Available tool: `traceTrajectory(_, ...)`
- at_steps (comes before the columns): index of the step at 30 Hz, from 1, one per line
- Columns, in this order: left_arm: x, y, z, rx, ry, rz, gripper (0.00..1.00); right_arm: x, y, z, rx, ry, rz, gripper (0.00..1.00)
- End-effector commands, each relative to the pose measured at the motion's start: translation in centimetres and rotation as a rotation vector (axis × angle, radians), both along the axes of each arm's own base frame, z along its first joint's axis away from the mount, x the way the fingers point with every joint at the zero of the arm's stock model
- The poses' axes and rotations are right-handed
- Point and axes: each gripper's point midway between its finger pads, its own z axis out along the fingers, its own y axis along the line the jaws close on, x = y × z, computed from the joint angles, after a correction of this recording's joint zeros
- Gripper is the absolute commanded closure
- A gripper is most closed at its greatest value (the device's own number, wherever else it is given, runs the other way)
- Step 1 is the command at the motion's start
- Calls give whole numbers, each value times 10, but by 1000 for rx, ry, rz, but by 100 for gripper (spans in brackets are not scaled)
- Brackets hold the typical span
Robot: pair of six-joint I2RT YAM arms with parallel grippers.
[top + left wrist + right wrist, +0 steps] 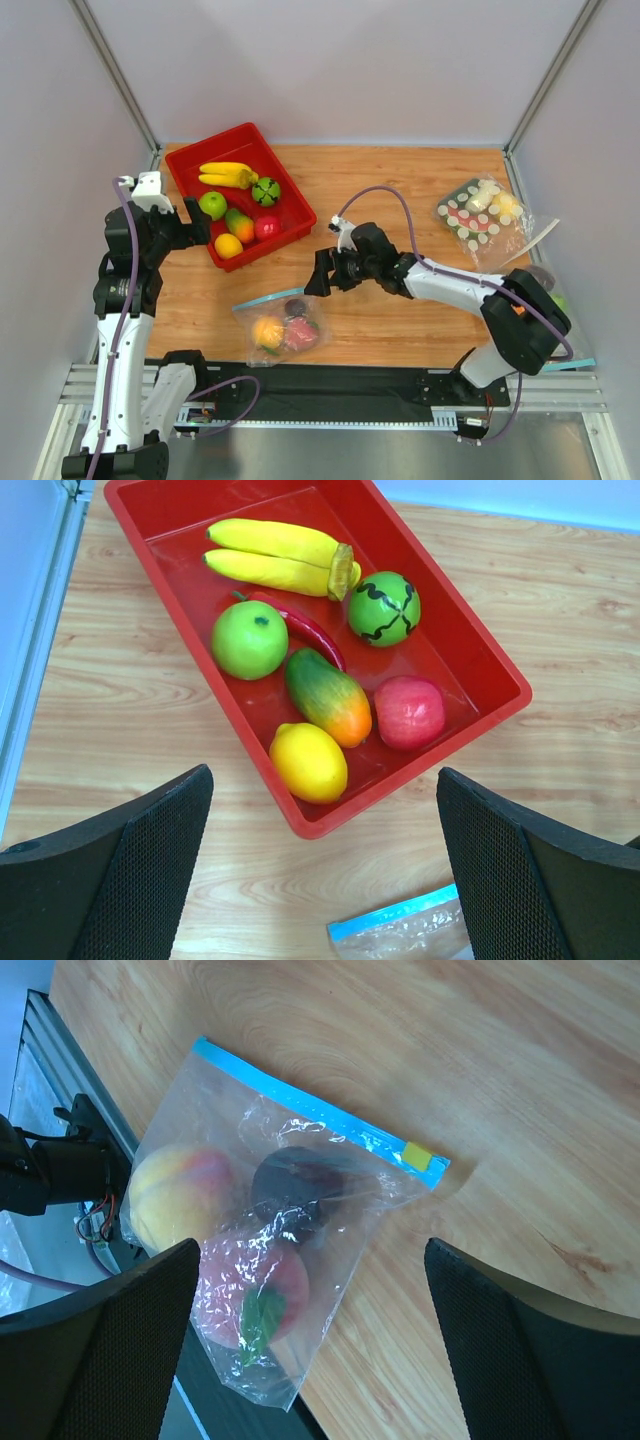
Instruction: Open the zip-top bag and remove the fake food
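White link shells and black joint housings are noted on the left arm point(115, 370) and right arm point(450, 285). A purple cable point(132, 250) is routed along each. An orange marking point(517, 309) is observed on the right arm. Black, mesh-textured fingers point(120, 880) are fitted to the left gripper point(322, 775) and right gripper point(312, 1245).

Bare wooden tabletop point(340, 170) lies open from the centre out to 12 o'clock. A red plastic tray point(205, 141) blocks 10 o'clock, a large crinkly clear bag point(480, 215) blocks 2 o'clock, and a small clear zip-top bag point(283, 322) occupies 7 o'clock.
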Motion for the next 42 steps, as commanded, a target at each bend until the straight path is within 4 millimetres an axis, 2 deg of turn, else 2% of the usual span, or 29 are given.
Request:
traceTrajectory(1,0,2,16,10,-49,7,1,6,30,25,104,-52,39,6)
traceTrajectory(9,2,1,15,9,-45,1,1,-5,52,-4,67,-10,91,9)
traceTrajectory(14,2,1,15,8,-43,-2,1,-6,56,-22,36,20,96,15)
traceTrajectory(15,2,1,15,9,-43,-1,1,-6,57,-23,39,21,100,19)
traceTrajectory(16,2,1,15,10,-43,-3,1,-6,57,-24,39,26,100,28)
traceTrajectory(19,2,1,15,9,-43,-4,1,-6,61,-23,49,29,109,41)
traceTrajectory(20,2,1,14,11,-42,-4,1,-6,62,-23,51,32,114,51)
traceTrajectory(21,2,1,15,9,-43,-4,1,-7,63,-22,54,33,119,55)
traceTrajectory(22,2,1,14,11,-42,-3,1,-8,64,-22,56,34,125,63)
traceTrajectory(24,2,0,15,9,-45,-10,1,-9,66,-20,72,38,137,72)
traceTrajectory(25,1,-1,16,9,-47,-17,1,-9,67,-19,76,40,141,82)
traceTrajectory(28,1,-4,15,9,-49,-33,1,-10,71,-8,115,29,157,100)
traceTrajectory(34,1,-7,15,1,-53,-48,1,-11,77,15,178,-10,189,100)
traceTrajectory(40,2,-8,15,-2,-54,-52,1,-16,76,19,213,-7,199,100)
traceTrajectory(42,2,-8,15,-4,-56,-54,1,-16,73,26,222,-24,190,100)
